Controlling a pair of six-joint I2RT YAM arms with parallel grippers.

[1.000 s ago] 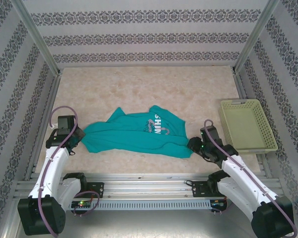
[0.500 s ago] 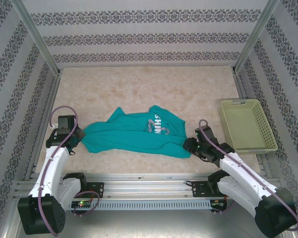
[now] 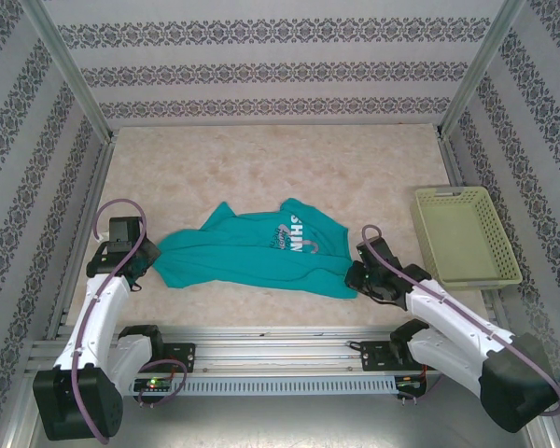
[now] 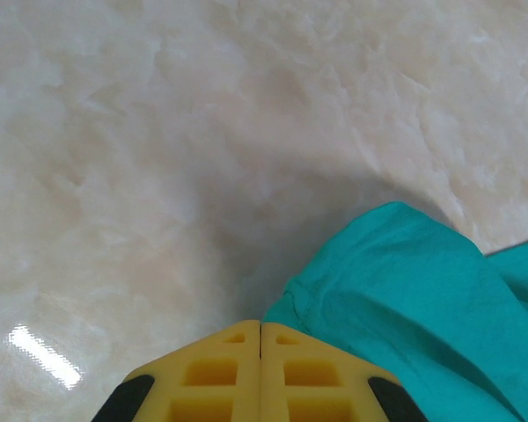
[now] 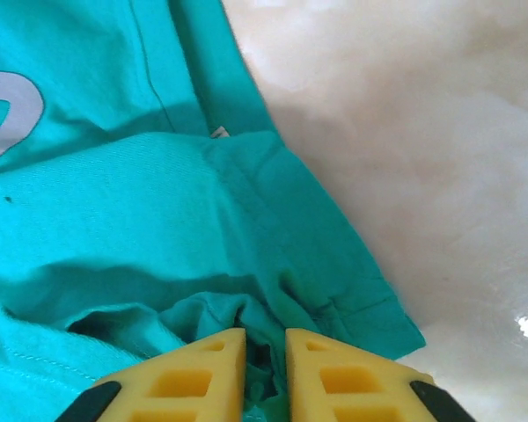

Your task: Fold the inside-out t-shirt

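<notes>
Teal inside-out t-shirt lies rumpled in a wide band across the lower middle of the top view, stretched between the two grippers. At its lower right end, the right gripper has its yellow fingers nearly together, still closing on a bunched fold of cloth that fills the narrow gap between them. The rest of the shirt spreads toward the upper left of that wrist view. At the shirt's tapered left end, the left gripper has its fingers pressed flush together. The cloth's edge meets their tips from the right, though I cannot tell whether any of it is pinched. White lettering shows on the shirt's upper right part. Farther right, well apart from the shirt, a pale yellow-green basket sits on the marbled table.
</notes>
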